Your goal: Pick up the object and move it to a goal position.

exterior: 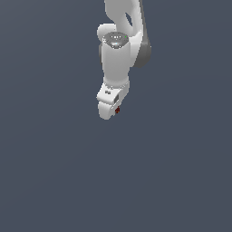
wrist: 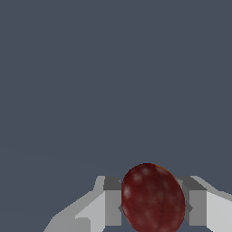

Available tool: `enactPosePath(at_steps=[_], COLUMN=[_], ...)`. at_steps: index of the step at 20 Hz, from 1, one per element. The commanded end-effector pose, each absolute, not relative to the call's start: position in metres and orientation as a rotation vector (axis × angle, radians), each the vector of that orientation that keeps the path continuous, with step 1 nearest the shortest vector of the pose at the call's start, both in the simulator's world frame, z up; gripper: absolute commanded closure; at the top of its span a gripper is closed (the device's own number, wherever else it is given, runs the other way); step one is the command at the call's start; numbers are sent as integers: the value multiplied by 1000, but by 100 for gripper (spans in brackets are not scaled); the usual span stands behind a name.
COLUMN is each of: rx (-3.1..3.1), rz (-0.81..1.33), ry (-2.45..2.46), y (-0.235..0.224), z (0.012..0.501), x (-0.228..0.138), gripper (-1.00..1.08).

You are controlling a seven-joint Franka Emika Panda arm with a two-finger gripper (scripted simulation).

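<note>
The object is a small dark red, roughly round lump [wrist: 153, 198]. In the wrist view it sits between the two grey fingers [wrist: 112, 201], which press on it from both sides. In the exterior view only a tiny red speck of the object [exterior: 117, 110] shows beside the white gripper [exterior: 112, 111], which hangs from the white arm in the upper middle. The gripper is shut on the object. Whether it is held off the grey surface cannot be told.
A plain dark grey surface [exterior: 59, 172] fills both views. No other object, container or edge shows.
</note>
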State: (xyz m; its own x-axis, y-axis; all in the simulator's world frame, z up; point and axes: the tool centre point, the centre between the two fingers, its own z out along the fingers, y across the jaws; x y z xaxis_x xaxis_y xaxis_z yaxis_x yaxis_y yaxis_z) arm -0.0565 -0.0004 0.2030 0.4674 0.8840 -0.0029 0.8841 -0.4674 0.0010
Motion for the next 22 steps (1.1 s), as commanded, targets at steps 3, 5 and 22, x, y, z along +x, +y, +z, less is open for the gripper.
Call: enactPosePath(at_steps=[3, 5, 22], rx=[2690, 2690, 2691], rz=[-1, 0, 2], ry=[1621, 1622, 1622], y=[-13, -19, -54], z=[237, 253, 341], x=[-78, -88, -140], gripper=[108, 108, 108])
